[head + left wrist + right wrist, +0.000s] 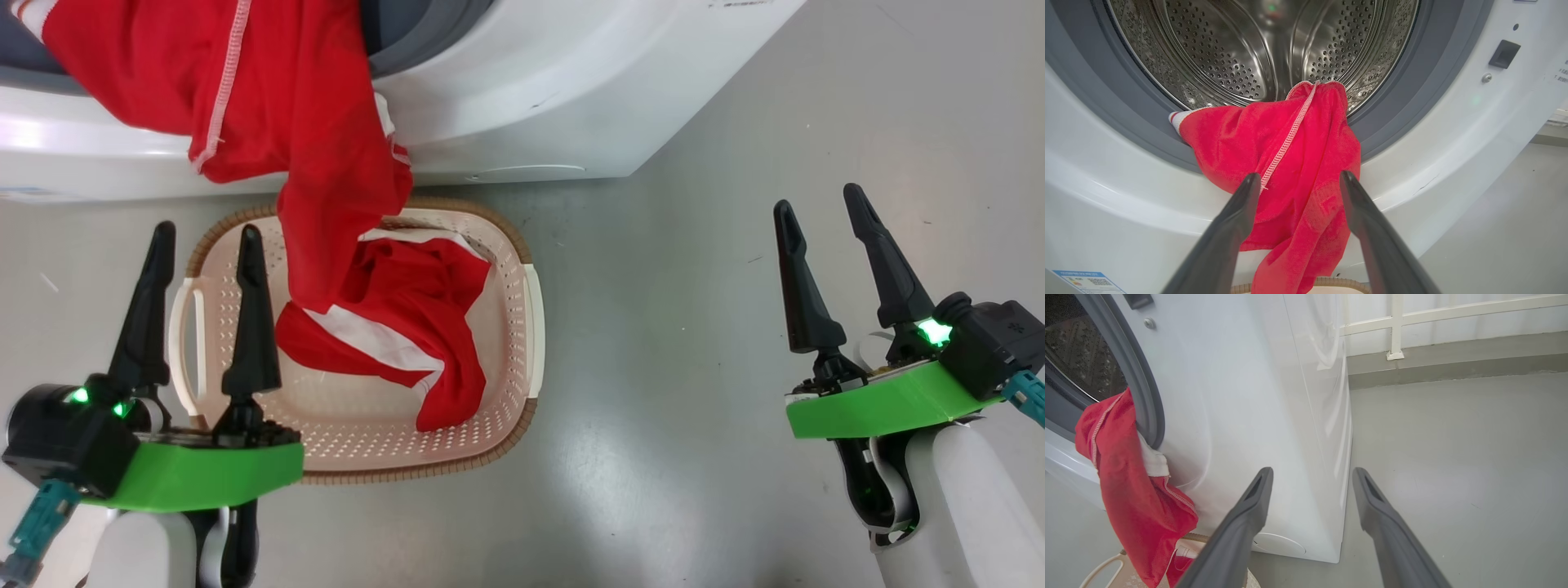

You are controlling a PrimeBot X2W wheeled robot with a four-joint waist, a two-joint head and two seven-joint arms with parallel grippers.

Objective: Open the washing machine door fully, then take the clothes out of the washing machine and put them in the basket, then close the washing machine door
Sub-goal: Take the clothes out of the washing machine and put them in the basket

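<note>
A red garment (pixel 269 98) hangs out of the white washing machine (pixel 531 90) over its grey gasket, its lower end drooping into the cream basket (pixel 522 327) on the floor below. A second red garment with white panels (pixel 392 327) lies inside the basket. In the left wrist view the hanging garment (pixel 1290 163) spills from the steel drum (pixel 1249 41). My left gripper (pixel 204 237) is open over the basket's left side, nothing between its fingers. My right gripper (pixel 820 204) is open above bare floor to the right. The washing machine door is out of view.
Grey floor (pixel 694 327) spreads right of the basket and machine. In the right wrist view the machine's side panel (pixel 1290 416) stands ahead, with a white railing (pixel 1396 326) and a wall base behind. A blue label (pixel 1086 281) sits on the machine's lower front.
</note>
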